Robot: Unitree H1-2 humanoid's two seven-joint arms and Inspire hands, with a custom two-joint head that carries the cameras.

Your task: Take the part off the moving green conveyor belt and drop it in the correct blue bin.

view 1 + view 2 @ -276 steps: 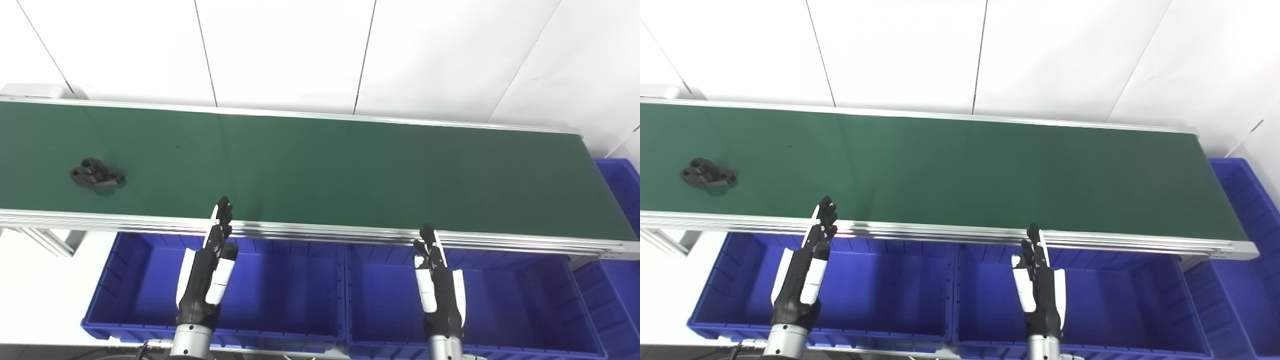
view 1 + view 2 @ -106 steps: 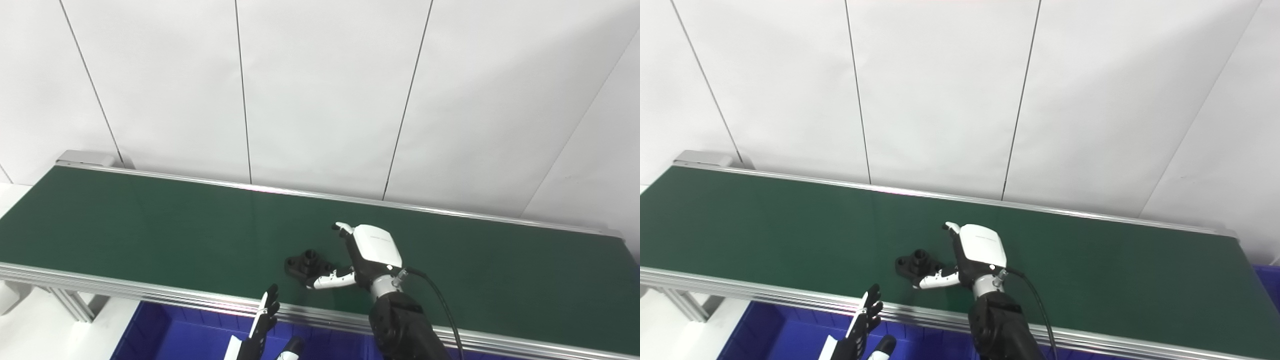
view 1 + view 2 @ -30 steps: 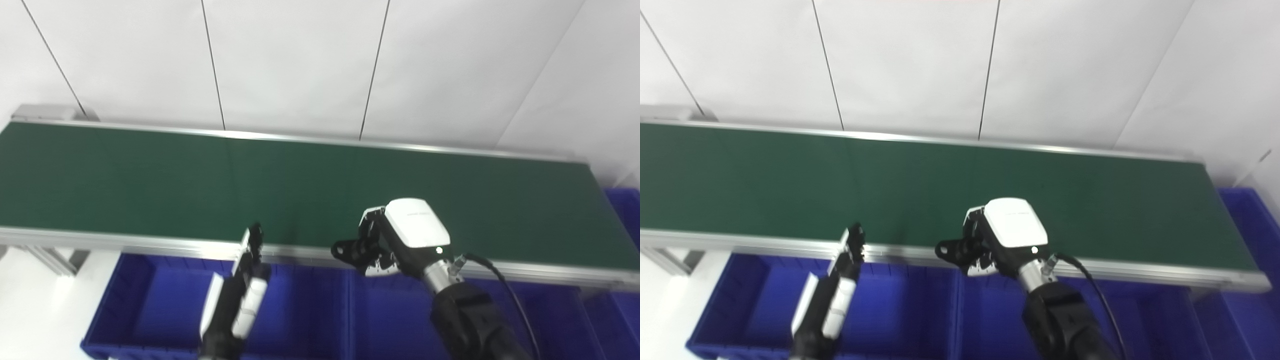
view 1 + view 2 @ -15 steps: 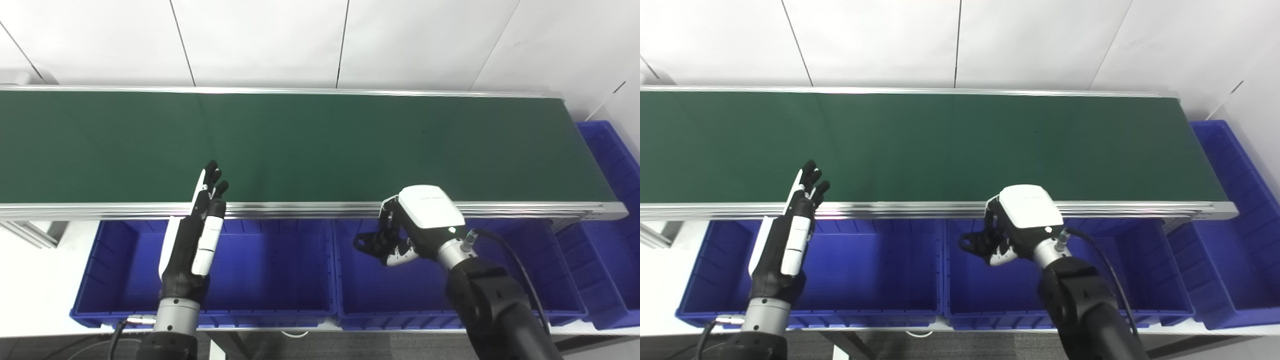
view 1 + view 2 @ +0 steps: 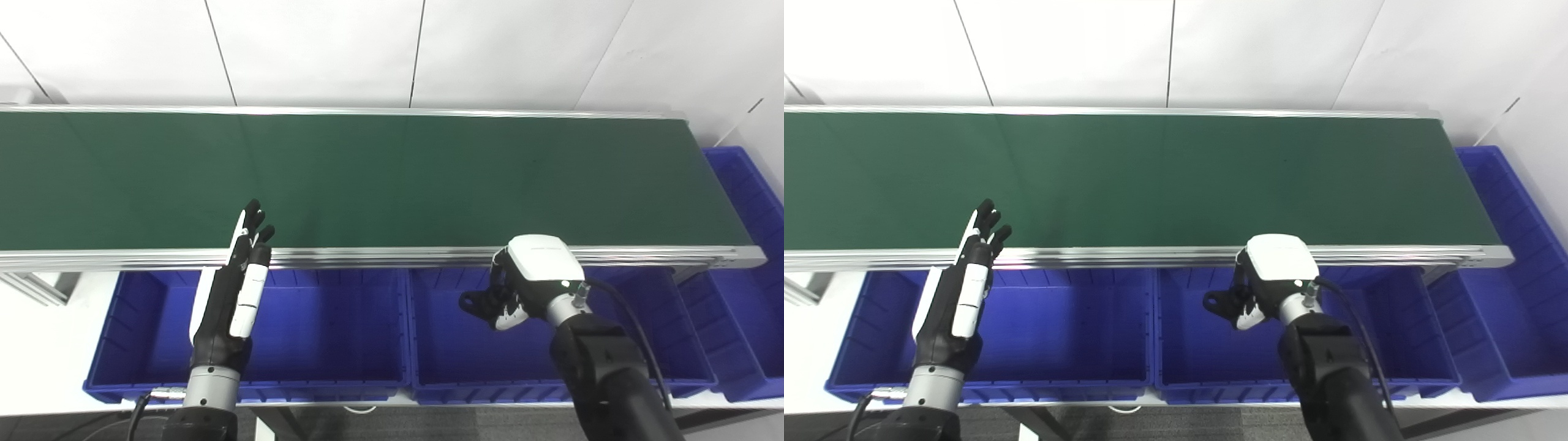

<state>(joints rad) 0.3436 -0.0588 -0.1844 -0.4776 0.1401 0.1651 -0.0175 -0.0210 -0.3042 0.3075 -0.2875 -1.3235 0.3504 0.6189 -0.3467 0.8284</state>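
Two hands, right hand [image 5: 525, 288] clenched around black part [image 5: 476, 302] above middle blue bin [image 5: 453, 373], left hand [image 5: 236, 288] spread, empty.

The left hand [image 5: 229, 288] is slim and black, with long black fingers, white panels along its back and edge, and a white strip running up one finger. Below it sits a silver metal wrist cuff, a thin cable leaving its side. The right hand [image 5: 530, 278] has a broad, glossy white back plate carrying one small lit dot, black fingers and a white thumb cover. Its silver wrist collar joins a bulky matte black forearm, and a black cable loops out beside the collar.
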